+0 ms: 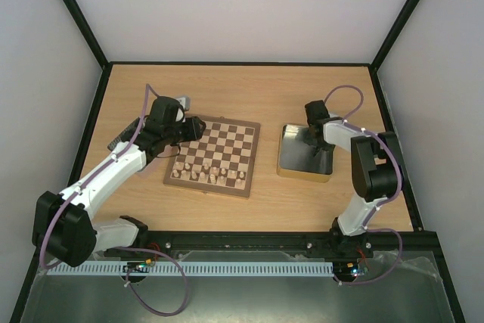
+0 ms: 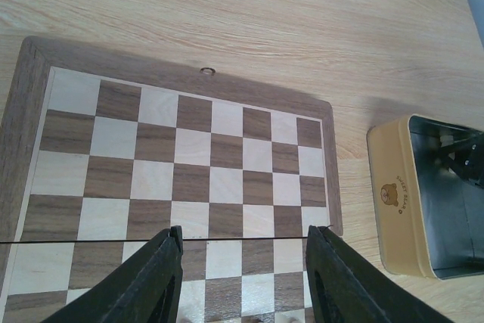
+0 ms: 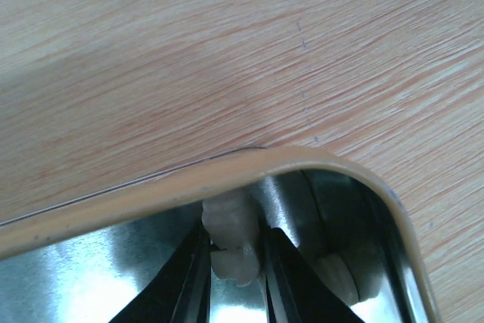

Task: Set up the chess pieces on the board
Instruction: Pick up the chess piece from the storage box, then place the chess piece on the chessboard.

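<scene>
Pale wood chess piece (image 3: 231, 240) is sitting inside the gold tin (image 3: 227, 175), tucked just beside its rounded corner, close against the wall. Its long axis is running along the fingers, not across them, with one end pointing at the tin rim. The right gripper (image 3: 234, 251) is reaching down into the tin and pinching this piece, one finger pressing each flank. A second pale piece (image 3: 336, 274) is lying near it in the same corner, apart from the fingers. The board (image 1: 215, 155) is lying left of the tin, well apart, with a row of pieces (image 1: 206, 174) standing along its near edge. The left gripper (image 2: 242, 277) is hovering over the board side farthest from the tin, jaws spread, gripping nothing. The right arm is clearly nearer. The next move is probably lifting straight up past the tin wall, then carrying leftward to the board.
</scene>
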Controlling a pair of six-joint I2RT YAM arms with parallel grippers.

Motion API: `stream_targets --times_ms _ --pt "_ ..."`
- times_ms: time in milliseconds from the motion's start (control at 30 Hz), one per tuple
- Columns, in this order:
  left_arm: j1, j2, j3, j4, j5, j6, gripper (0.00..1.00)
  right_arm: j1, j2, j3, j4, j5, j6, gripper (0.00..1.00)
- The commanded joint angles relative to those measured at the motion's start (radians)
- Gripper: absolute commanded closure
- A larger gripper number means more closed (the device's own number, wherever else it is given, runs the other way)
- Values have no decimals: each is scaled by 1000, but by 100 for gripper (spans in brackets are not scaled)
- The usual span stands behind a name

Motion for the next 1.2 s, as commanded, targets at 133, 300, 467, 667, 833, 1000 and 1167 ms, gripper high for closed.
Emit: stream_targets --times_ms 133,300,467,667,833,1000,1167 --pt "6 -19 11 -8 15 4 52 -5 -69 -41 33 -123 34 91" --pt "4 -51 -5 3 37 -16 51 -4 -210 -112 56 -359 78 93" --pt "1 -105 -50 56 108 -62 49 0 -406 -202 162 -620 93 92" --pt "-17 -139 -100 200 325 -172 37 130 -522 -231 291 -851 25 92" --pt "-42 -97 -91 259 461 -249 19 323 -513 -146 321 -858 -115 92" --pt "-43 -25 -75 347 574 -333 15 447 -435 -21 245 -860 -252 92" --pt "-45 25 -39 330 623 -366 23 484 -357 64 158 -859 -349 92"
